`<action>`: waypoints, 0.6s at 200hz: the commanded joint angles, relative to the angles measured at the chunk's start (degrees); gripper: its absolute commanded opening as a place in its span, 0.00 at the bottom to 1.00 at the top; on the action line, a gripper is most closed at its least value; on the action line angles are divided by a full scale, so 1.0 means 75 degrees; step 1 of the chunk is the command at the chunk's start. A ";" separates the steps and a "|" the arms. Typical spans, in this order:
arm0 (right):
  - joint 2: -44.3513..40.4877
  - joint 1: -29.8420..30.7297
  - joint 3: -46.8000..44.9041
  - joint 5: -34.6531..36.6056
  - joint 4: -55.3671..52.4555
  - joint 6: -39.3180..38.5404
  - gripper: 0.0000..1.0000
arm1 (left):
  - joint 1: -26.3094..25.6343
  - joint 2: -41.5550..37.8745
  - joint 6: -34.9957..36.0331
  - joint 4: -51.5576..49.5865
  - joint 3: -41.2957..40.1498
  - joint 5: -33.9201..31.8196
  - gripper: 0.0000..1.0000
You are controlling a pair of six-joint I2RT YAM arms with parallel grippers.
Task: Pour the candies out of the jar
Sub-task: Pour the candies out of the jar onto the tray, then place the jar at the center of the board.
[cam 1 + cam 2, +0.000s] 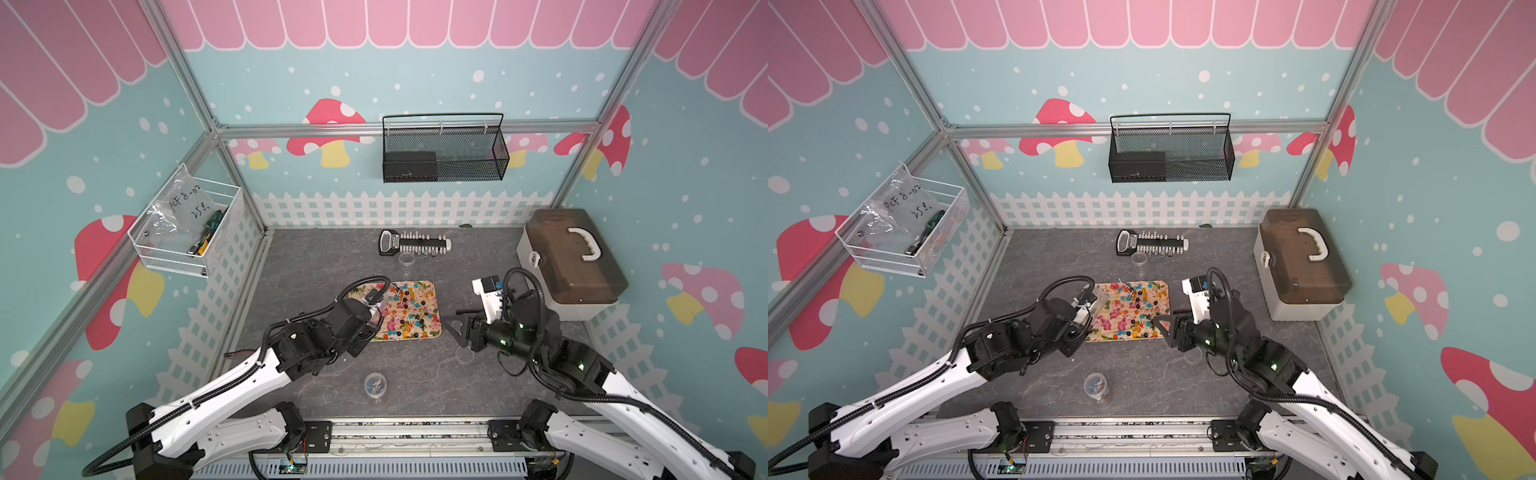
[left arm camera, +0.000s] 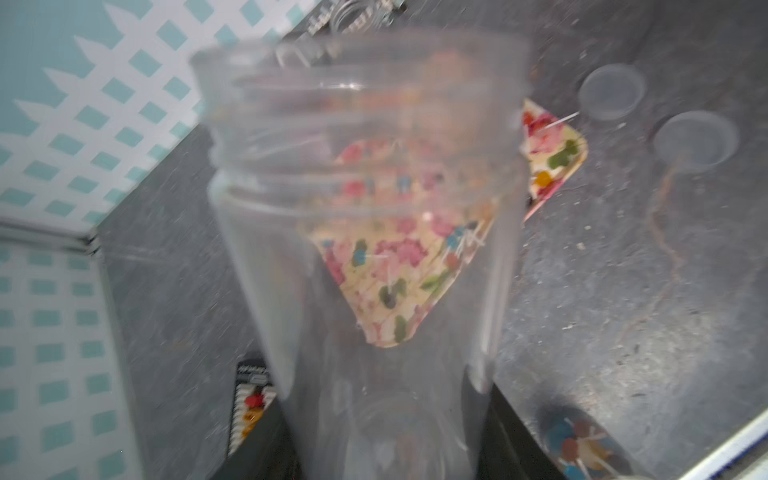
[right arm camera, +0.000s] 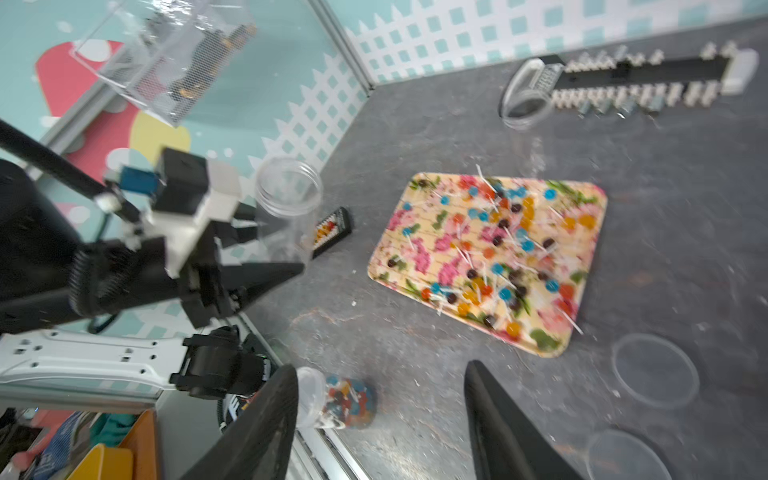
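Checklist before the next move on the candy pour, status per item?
1. Left pincer shut on the held jar: ok.
2. Held jar empty: ok, nothing visible inside.
3. Candies on the tray: ok, though a few sticks overhang its rim.
4. Right pincer open, holding nothing: ok.
5. Second jar near the front edge emptied: not ok, it holds candies.
6. Second jar's lid off: cannot tell.
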 commanded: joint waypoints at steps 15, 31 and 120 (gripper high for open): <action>0.1950 -0.0022 0.2616 -0.1442 -0.1213 -0.1430 0.59 | -0.0012 -0.0904 0.0275 0.2391 -0.1104 0.2007 0.48; 0.2782 -0.0022 0.3525 -0.1842 -0.1957 -0.1789 0.56 | -0.0015 -0.1111 0.0353 0.2771 -0.1298 0.2136 0.48; 0.4213 0.0015 0.4363 -0.2623 -0.2932 -0.2244 0.35 | -0.0012 -0.1252 0.1179 0.2832 -0.1496 0.2234 0.48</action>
